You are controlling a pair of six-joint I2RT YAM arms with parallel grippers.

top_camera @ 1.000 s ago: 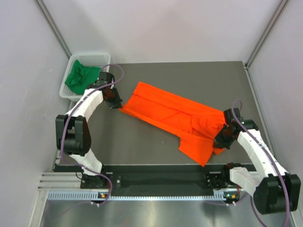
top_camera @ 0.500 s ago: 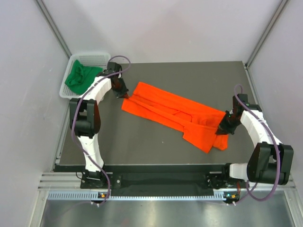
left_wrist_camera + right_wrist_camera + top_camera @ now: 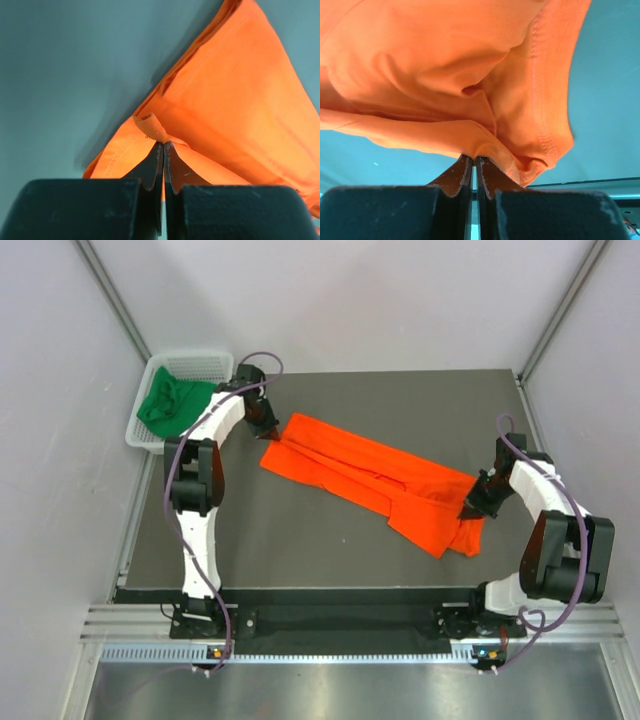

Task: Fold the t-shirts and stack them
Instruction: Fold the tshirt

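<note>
Top view: the orange t-shirt [image 3: 370, 480] lies as a rumpled diagonal band across mid-frame on the table [image 3: 300, 550]. The left gripper [image 3: 268, 430] pinches its upper-left corner and the right gripper [image 3: 472, 508] clamps its lower-right end. The green t-shirt [image 3: 170, 405] sits bunched in the basket [image 3: 200, 358], upper left. Bare table below the band offers room to spread.

Left wrist view: the jaws are pressed together on a thin hem tuck, so I would pull gently.

Right wrist view: the jaws grip a thicker fold, so I would match tension evenly.

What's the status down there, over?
Left claw shut on bright orange cloth t-shirt, far corner. Right claw shut on its near end. Dark green cloth t-shirt in white plastic mesh basket. Nothing in the way.
</note>
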